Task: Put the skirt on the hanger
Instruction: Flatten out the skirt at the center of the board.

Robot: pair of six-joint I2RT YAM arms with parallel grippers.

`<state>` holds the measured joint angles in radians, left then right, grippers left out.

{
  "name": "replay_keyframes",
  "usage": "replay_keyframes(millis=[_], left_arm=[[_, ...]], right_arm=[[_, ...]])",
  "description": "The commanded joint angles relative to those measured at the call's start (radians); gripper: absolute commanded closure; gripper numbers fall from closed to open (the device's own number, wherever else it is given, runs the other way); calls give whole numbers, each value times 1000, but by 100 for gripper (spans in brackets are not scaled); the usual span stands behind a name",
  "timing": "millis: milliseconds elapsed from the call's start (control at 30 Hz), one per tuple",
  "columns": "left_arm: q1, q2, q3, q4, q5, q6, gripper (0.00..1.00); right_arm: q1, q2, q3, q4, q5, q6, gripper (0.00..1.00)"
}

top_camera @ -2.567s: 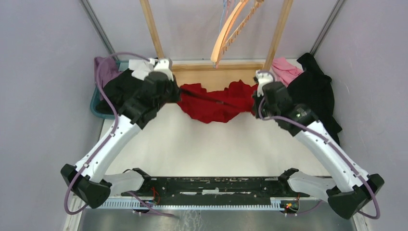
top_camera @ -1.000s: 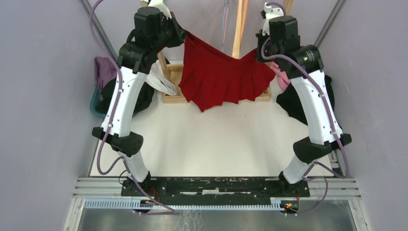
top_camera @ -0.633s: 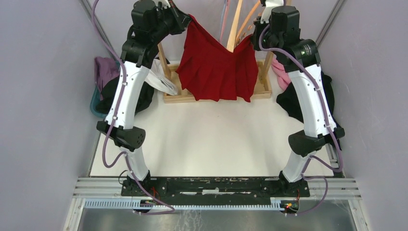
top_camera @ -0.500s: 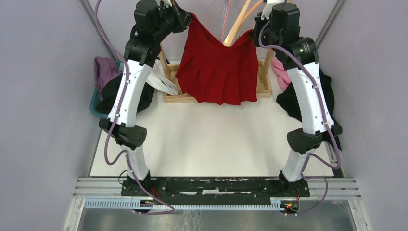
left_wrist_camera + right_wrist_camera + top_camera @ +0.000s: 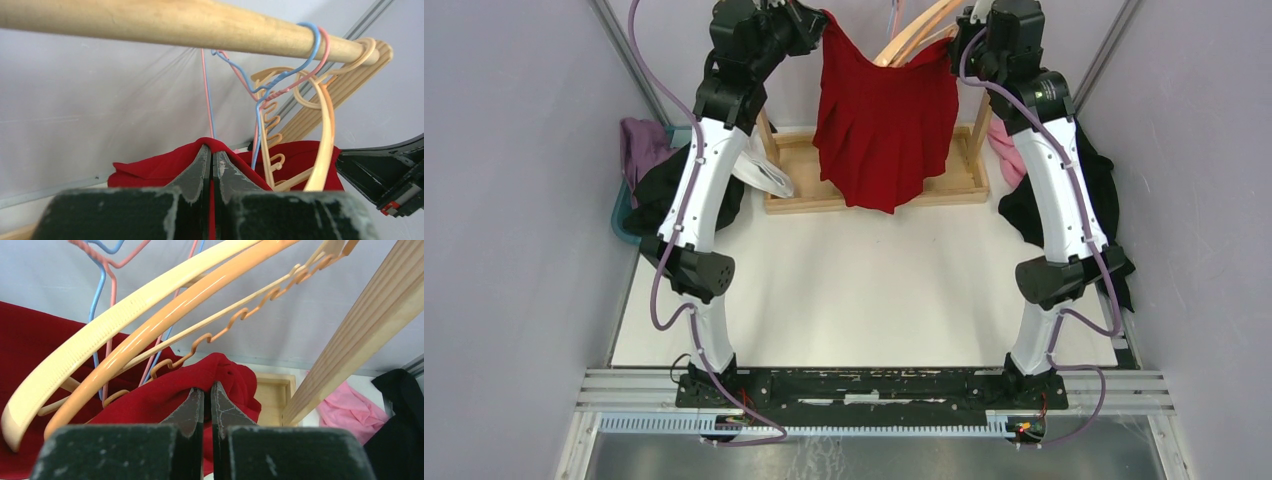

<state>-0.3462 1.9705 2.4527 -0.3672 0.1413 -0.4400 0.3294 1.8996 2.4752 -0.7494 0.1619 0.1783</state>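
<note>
Left gripper (image 5: 812,22) and right gripper (image 5: 959,45) each pinch one end of the skirt (image 5: 884,120), held high among the hangers (image 5: 911,42) under the rail (image 5: 150,22). A bin (image 5: 620,218) at the table's (image 5: 864,290) left edge holds clothes (image 5: 638,148), partly hidden.

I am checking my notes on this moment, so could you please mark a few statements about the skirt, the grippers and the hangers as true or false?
1. The left gripper is shut on the red skirt. True.
2. The right gripper is open and holds nothing. False: it is shut on the skirt too.
3. The skirt hangs free of both grippers. False: both grip it, holding it up beside the hangers.
4. The hangers hang from a wooden rod. True.
</note>
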Motion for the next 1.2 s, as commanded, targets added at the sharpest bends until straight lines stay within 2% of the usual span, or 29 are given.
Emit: replay_keyframes(millis=[0,100,200,367,500,667,833,967,1033,1167], left_arm=[[15,-36,21,217,-10,0,97],[15,-74,-54,268,-17,8,97],[15,-131,-226,322,-31,16,97],[15,-290,-680,499,-111,26,97],[15,-399,-927,542,-157,29,97],[13,-575,-1126,495,-182,-4,97],[4,-735,-1280,376,-192,-33,97],[-11,-871,-1454,319,-183,-94,97],[-36,-922,-1519,297,-175,-122,97],[-127,-957,-1593,176,-248,-153,97]], right_arm=[[-28,-2,55,169,38,4,99],[-29,-26,2,199,35,4,99],[-28,-66,-116,234,21,7,99],[-29,-191,-552,380,18,26,99],[-29,-290,-840,443,10,61,99],[-24,-458,-1090,423,-53,114,99],[6,-620,-1281,321,-104,145,99],[51,-728,-1456,277,-92,163,99],[69,-781,-1530,263,-76,181,99],[101,-853,-1625,202,-62,201,99]])
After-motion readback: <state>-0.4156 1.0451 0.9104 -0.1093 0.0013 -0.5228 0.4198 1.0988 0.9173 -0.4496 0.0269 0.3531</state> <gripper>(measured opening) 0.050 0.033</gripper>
